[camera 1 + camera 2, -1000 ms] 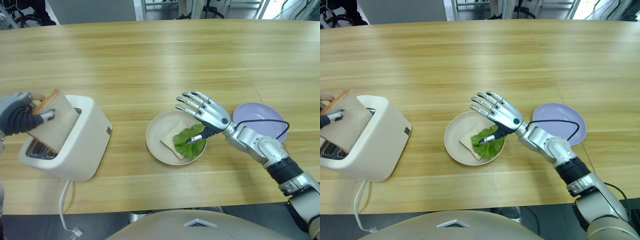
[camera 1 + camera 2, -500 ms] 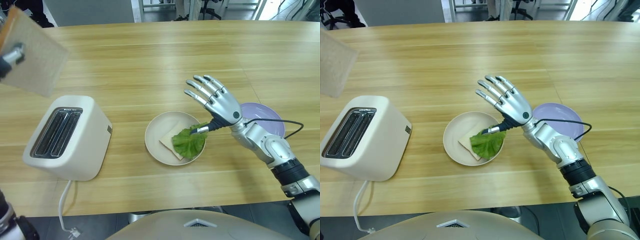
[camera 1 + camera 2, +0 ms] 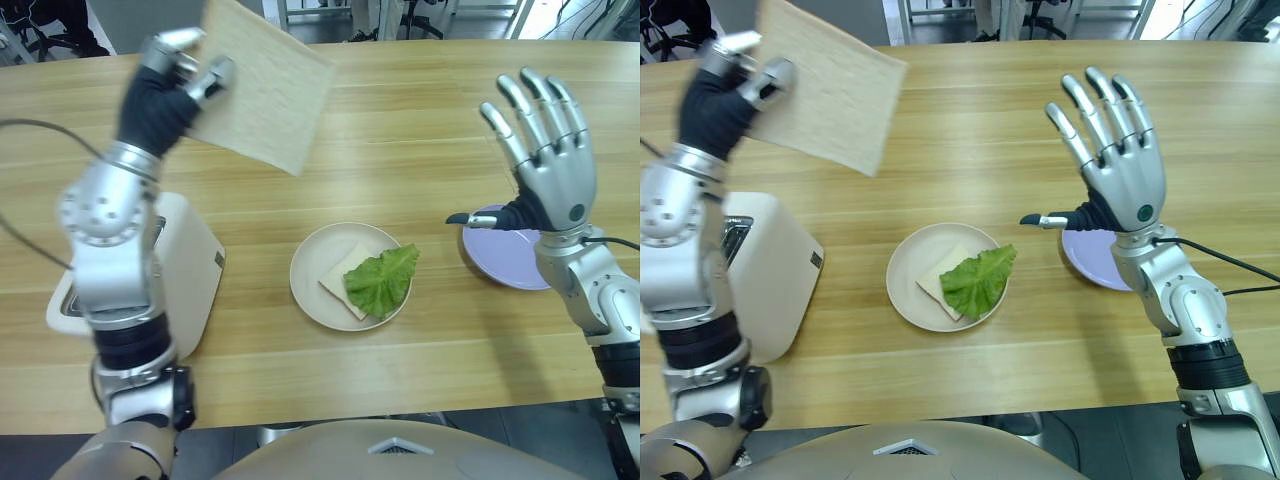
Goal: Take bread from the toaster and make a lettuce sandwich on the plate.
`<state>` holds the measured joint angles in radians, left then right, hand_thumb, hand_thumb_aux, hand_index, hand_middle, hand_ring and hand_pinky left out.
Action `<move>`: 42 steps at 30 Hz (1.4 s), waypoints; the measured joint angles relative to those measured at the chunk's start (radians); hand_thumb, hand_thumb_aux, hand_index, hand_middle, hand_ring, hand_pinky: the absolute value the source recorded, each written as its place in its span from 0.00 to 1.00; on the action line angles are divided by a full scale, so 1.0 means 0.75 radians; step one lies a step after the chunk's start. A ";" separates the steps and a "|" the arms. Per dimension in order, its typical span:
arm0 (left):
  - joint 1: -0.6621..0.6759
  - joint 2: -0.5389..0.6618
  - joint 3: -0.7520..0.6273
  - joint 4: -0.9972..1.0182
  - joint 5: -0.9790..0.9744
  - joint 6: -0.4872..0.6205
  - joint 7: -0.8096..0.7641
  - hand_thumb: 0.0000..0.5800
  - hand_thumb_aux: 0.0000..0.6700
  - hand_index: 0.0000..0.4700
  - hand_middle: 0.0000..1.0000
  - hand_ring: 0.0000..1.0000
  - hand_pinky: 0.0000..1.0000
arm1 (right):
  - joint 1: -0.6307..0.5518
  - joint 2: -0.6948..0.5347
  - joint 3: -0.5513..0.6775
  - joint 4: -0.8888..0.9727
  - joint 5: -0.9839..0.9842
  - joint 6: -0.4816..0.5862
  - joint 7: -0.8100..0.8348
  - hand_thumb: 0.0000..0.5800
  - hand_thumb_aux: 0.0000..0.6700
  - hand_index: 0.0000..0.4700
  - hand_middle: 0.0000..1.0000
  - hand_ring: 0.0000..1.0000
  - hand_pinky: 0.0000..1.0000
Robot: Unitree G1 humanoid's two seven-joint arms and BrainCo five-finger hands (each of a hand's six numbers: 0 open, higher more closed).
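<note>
My left hand is raised above the table, shut on a slice of bread held up and left of the plate. The cream toaster stands at the left, partly hidden behind my left arm. On the beige plate lies another bread slice with a green lettuce leaf on top. My right hand is lifted to the right of the plate, open with its fingers spread, holding nothing.
A purple plate sits on the table to the right, under my right hand. A cable runs by it. The wooden table stretches far behind, with chair legs beyond its far edge.
My left hand has carried the bread slice from the far left toward the middle, above the table. My right hand rose and drew back to the right, away from the lettuce.
</note>
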<state>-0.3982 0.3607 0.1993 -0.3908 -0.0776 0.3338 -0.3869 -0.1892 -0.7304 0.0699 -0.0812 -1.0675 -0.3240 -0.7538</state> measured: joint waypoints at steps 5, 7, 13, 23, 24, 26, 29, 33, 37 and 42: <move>0.109 -0.137 -0.211 0.180 -0.027 0.002 -0.032 1.00 1.00 0.98 1.00 1.00 1.00 | -0.001 0.010 -0.010 -0.026 0.002 0.000 0.001 0.00 0.00 0.00 0.00 0.00 0.00; 0.152 -0.147 -0.292 0.262 -0.012 -0.008 -0.052 1.00 1.00 0.98 1.00 1.00 1.00 | -0.001 0.013 -0.010 -0.028 0.002 0.000 0.004 0.00 0.00 0.00 0.00 0.00 0.00; 0.205 -0.184 -0.461 0.484 0.032 -0.109 -0.100 1.00 1.00 0.98 1.00 1.00 1.00 | -0.008 0.036 0.027 0.012 -0.026 0.001 0.014 0.00 0.00 0.00 0.00 0.00 0.00; 0.204 -0.270 -0.509 0.748 0.037 -0.211 -0.104 1.00 1.00 0.98 1.00 1.00 1.00 | -0.009 0.050 0.051 0.045 -0.025 0.000 0.013 0.00 0.00 0.00 0.00 0.00 0.00; 0.204 -0.277 -0.517 0.769 0.041 -0.218 -0.105 1.00 1.00 0.98 1.00 1.00 1.00 | -0.009 0.050 0.051 0.047 -0.025 0.000 0.013 0.00 0.00 0.00 0.00 0.00 0.00; 0.203 -0.278 -0.538 0.804 0.053 -0.233 -0.113 1.00 1.00 0.98 1.00 1.00 1.00 | -0.010 0.050 0.052 0.049 -0.025 -0.001 0.013 0.00 0.00 0.00 0.00 0.00 0.00; 0.203 -0.276 -0.562 0.843 0.068 -0.249 -0.128 1.00 1.00 0.98 1.00 1.00 1.00 | -0.010 0.050 0.052 0.060 -0.024 -0.002 0.012 0.00 0.00 0.00 0.00 0.00 0.00; 0.201 -0.262 -0.589 0.879 0.107 -0.267 -0.129 1.00 1.00 0.98 1.00 1.00 1.00 | -0.010 0.051 0.052 0.067 -0.022 -0.006 0.012 0.00 0.00 0.00 0.00 0.00 0.00; 0.198 -0.226 -0.620 0.895 0.161 -0.294 -0.133 1.00 1.00 0.98 1.00 1.00 1.00 | -0.010 0.053 0.052 0.068 -0.021 -0.016 0.012 0.00 0.00 0.00 0.00 0.00 0.00; 0.187 -0.194 -0.661 0.934 0.259 -0.329 -0.093 0.02 0.01 0.01 0.00 0.00 0.00 | -0.010 0.060 0.053 0.070 -0.019 -0.022 0.012 0.00 0.00 0.00 0.00 0.00 0.00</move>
<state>-0.2583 0.2151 -0.2965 0.3098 0.1165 0.0873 -0.4569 -0.1969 -0.6852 0.1094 -0.0288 -1.0818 -0.3407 -0.7447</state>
